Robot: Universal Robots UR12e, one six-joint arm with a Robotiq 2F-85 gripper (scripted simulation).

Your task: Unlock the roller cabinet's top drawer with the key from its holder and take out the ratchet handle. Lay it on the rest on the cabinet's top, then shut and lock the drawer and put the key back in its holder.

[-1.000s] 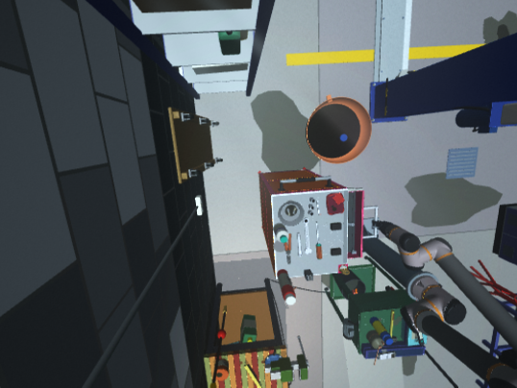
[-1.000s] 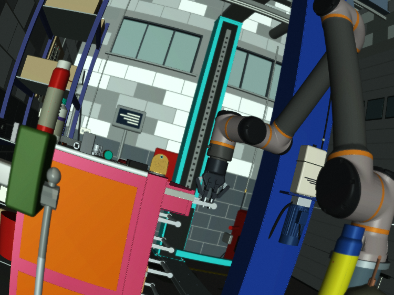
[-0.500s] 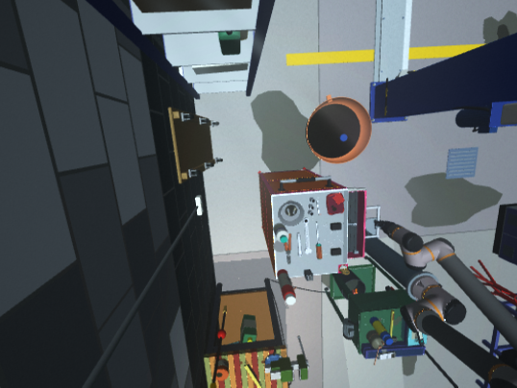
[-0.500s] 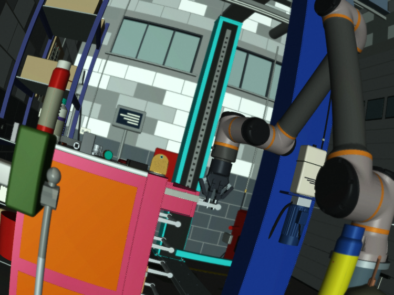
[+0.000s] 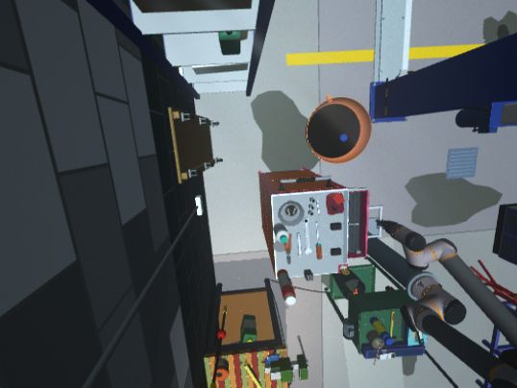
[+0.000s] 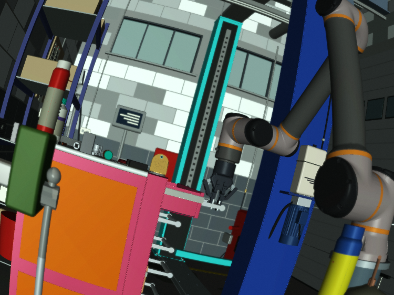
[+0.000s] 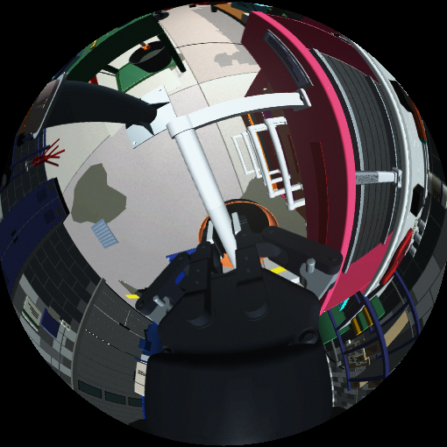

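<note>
My gripper (image 6: 217, 203) (image 7: 224, 245) (image 5: 379, 223) hangs in front of the pink roller cabinet (image 6: 86, 219), fingers pointing down. The top drawer's white bar handle (image 7: 199, 162) (image 6: 213, 206) is clamped between its closed fingers. The top drawer (image 6: 183, 198) (image 5: 358, 223) stands partly pulled out from the cabinet front, and its grey lined inside (image 7: 372, 175) shows with a white bar lying across it. The key's brass-coloured tag (image 6: 159, 163) stands on the cabinet's top near the front edge. The cabinet's white top (image 5: 307, 233) carries several tools; I cannot pick out the ratchet handle or the rest.
Behind the cabinet a cyan-framed perforated post (image 6: 206, 105) stands against the brick wall. A blue column (image 6: 279, 159) rises right of the gripper. The lower drawers' white handles (image 6: 167, 235) stick out below the open drawer. An orange bowl-shaped thing (image 5: 338, 129) sits on the floor beyond the cabinet.
</note>
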